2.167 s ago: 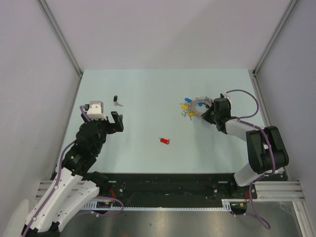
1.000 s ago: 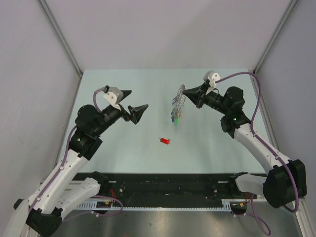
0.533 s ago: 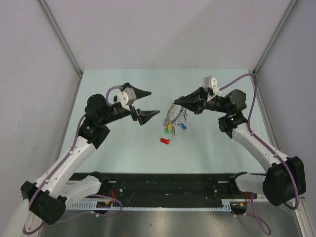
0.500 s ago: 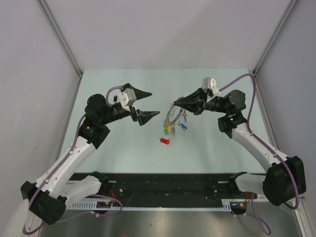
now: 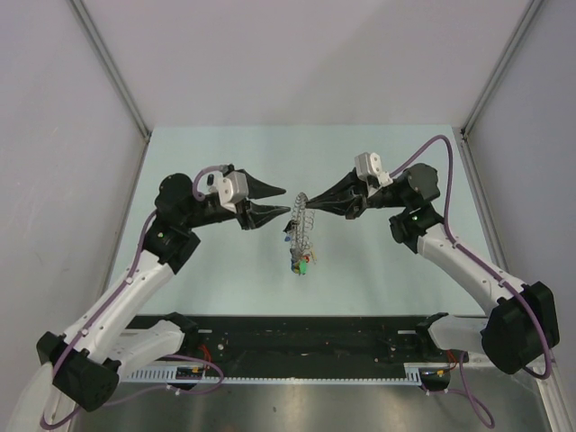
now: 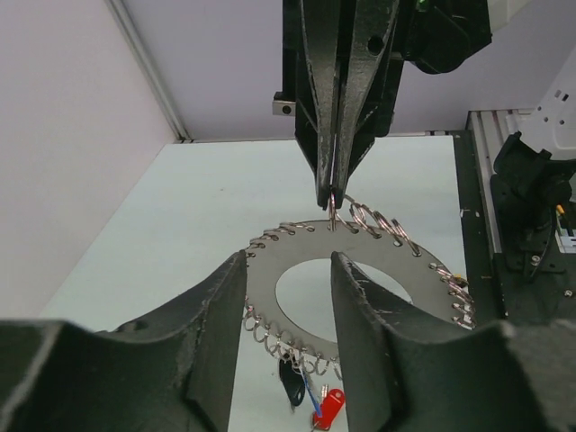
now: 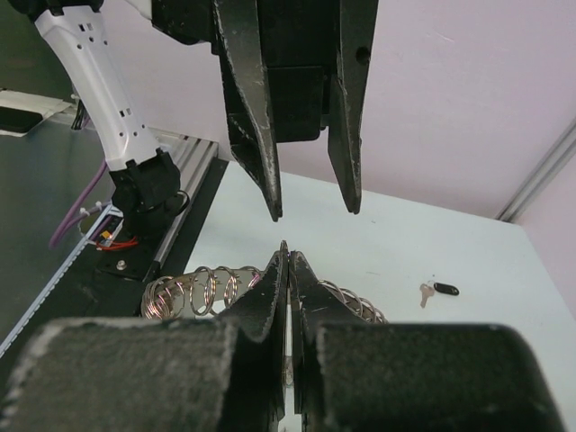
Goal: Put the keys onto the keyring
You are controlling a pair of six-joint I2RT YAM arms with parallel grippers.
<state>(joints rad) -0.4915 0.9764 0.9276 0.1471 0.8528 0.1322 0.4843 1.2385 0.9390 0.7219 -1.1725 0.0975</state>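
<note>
The keyring (image 6: 266, 273) is a flat silver ring fringed with small wire loops. My right gripper (image 5: 312, 205) is shut on its far rim and holds it in the air over the table's middle. Keys (image 5: 304, 261) dangle from its lower edge, one black-headed (image 6: 291, 382). A red-headed key (image 6: 330, 407) shows below them; whether it lies on the table I cannot tell. My left gripper (image 6: 286, 297) faces the ring, its fingers (image 6: 211, 315) apart just short of the near band. In the right wrist view the shut fingertips (image 7: 279, 270) pinch the ring (image 7: 193, 292).
A black-headed key (image 7: 438, 290) lies on the pale green table (image 5: 378, 270) towards the back left. Grey walls (image 5: 54, 180) and metal posts close the table in on three sides. A black rail (image 5: 315, 346) with the arm bases runs along the front.
My right gripper has carried the keyring left toward the table's middle. My left gripper has reached in to meet it, and its jaws have narrowed just short of the ring's edge.
</note>
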